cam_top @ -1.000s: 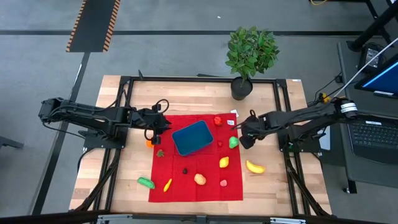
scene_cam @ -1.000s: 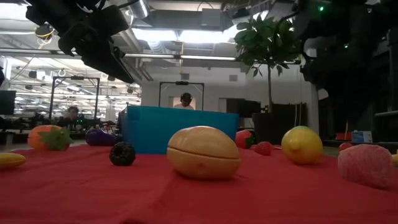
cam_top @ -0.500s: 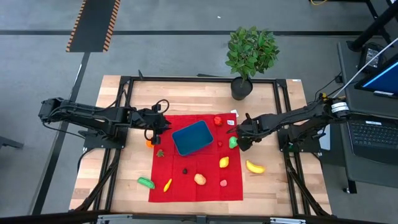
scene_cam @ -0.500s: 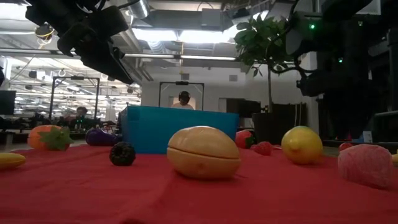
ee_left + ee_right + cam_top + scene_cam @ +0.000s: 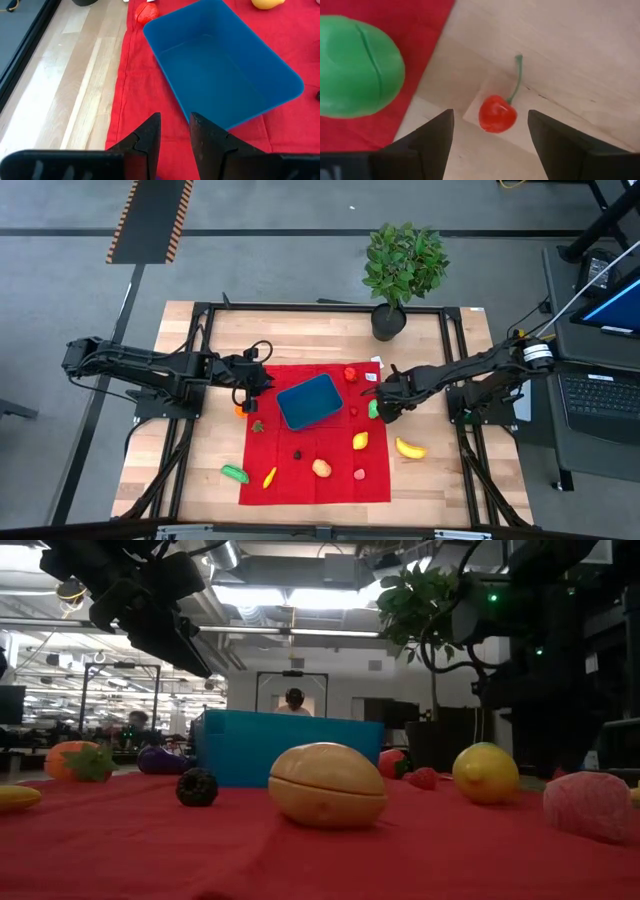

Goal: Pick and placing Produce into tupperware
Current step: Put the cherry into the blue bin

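Produce lies scattered on a red cloth (image 5: 310,470) around the empty blue tupperware (image 5: 310,401) at mid-bench, seen from above. The right hand (image 5: 378,396) hangs over the cloth's right edge by a green fruit (image 5: 373,409); the left hand (image 5: 250,383) waits at the cloth's left edge.

At bench level, a tan fruit (image 5: 328,785), lemon (image 5: 485,773) and blackberry (image 5: 197,787) sit before the tupperware.

The left wrist camera shows its fingers (image 5: 148,137) nearly together, holding nothing.

The right wrist camera shows fingers (image 5: 432,137) spread wide around a cherry (image 5: 497,114) on bare wood. The step looks like an approach to pick: descend, close, carry across. No readable writing shows.
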You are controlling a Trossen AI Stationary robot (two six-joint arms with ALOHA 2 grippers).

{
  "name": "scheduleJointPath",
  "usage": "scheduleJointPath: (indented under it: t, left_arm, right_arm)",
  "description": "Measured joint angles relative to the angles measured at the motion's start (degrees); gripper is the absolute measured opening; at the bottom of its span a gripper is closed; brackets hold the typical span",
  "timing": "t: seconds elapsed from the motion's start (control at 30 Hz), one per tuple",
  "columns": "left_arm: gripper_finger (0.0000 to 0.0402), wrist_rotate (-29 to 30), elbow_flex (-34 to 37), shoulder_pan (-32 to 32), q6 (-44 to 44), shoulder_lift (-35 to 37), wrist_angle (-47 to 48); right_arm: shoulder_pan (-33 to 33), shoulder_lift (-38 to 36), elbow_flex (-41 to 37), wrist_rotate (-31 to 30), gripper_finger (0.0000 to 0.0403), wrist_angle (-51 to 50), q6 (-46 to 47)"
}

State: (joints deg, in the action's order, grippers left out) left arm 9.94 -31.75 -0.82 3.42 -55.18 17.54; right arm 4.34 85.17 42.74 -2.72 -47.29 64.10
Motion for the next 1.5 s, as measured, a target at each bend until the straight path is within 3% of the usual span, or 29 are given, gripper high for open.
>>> scheduleJointPath:
  t: [0.97,1.5]
  left_arm:
    - [0.0096,0.0,0.0,0.0,-0.2,0.0,0.4]
    - [0.0096,0.0,0.0,0.0,-0.3,0.0,0.4]
  right_arm:
    - [0.0,4.5,0.2,0.0,0.0254,1.4,0.2]
    - [0.0,4.7,0.1,0.3,0.0122,2.0,-0.3]
